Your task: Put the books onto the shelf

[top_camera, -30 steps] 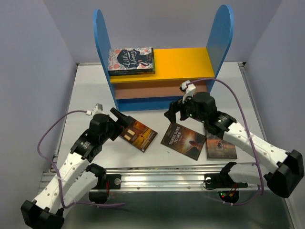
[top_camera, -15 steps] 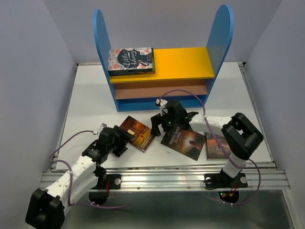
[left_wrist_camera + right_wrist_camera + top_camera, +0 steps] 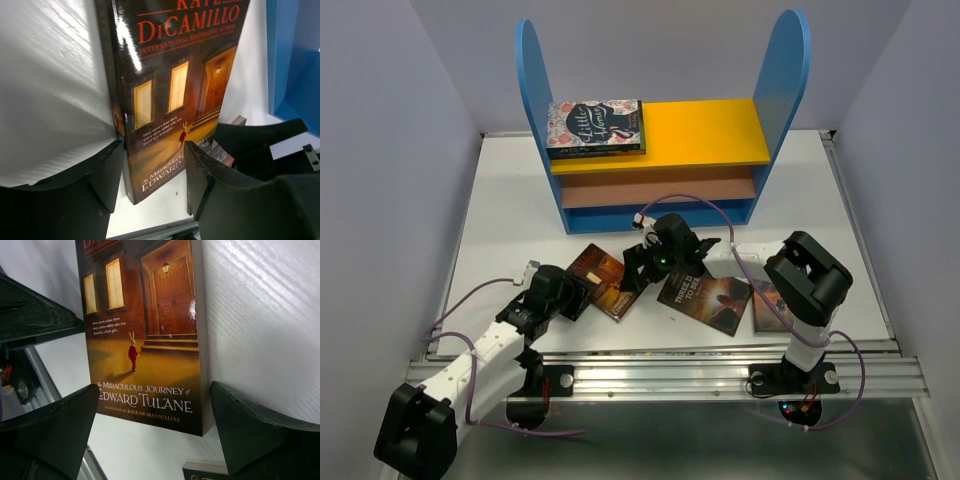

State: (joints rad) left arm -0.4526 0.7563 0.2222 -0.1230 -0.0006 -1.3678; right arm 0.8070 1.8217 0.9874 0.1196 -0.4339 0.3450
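Top external view: Edward Tulane paperback flat on table, near-left of shelf, an arm at either end.

Left gripper at the near corner, jaws partly drawn in astride spine and cover; impossible to tell whether gripping.

Right gripper at the far-right edge, jaws spread wide, nothing held. Probably a brace against sliding during a pinch or tip-up.

Cover glossy, dark brown: lit windows, door, small rabbit in red, pale title lettering.

Stack already on the yellow top board. Three Days to See and another dark paperback flat to the right.
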